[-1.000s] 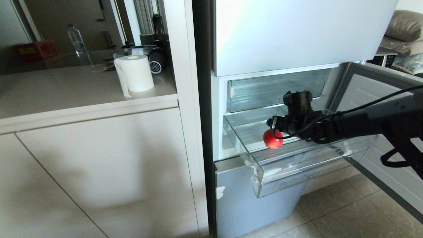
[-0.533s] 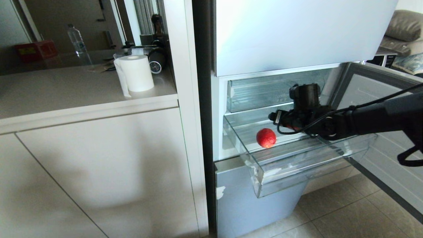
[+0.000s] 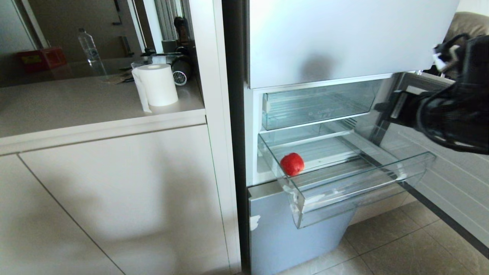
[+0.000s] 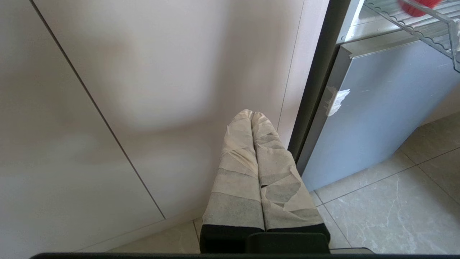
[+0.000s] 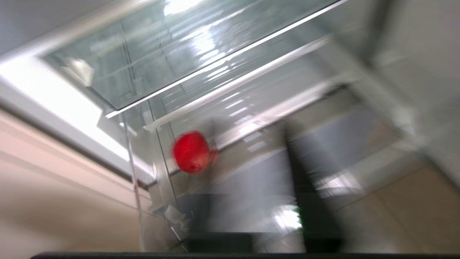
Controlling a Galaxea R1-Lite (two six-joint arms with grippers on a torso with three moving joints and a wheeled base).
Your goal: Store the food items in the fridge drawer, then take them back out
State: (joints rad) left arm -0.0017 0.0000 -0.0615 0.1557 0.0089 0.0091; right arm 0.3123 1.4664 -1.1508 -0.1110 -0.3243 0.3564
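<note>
1. Found the left gripper point(image 4: 251, 116) with its taped fingers point(image 4: 240, 151) pressed flat together, tip to tip, gripping nothing.
2. Saw it hanging low in front of a pale cupboard panel point(image 4: 107, 90), above the tiled floor point(image 4: 388, 205) and just beside the grey lower front of the fridge point(image 4: 377, 108).
3. Could not tell whether the right gripper point(image 3: 382, 107) was spread or closed: too blurred from its own wrist, and half hidden by cables from the head.
4. Placed it high on the right, beside the open fridge door point(image 3: 439, 179), above the lower drawer's far right corner and well apart from the apple.
5. Found the apple point(image 3: 292, 164), red, round and smooth, lying alone on the ribbed floor of the lower drawer point(image 3: 363, 193), near its left wall and towards the front.
6. Noted that drawer pulled out, its thick clear lip jutting past the fridge front.
7. Noted the shallower upper drawer point(image 3: 317, 105) pushed in above it.
8. Further left, made out a counter point(image 3: 76, 110) carrying a white paper roll point(image 3: 156, 84) and, further back, a water bottle point(image 3: 88, 46).
</note>
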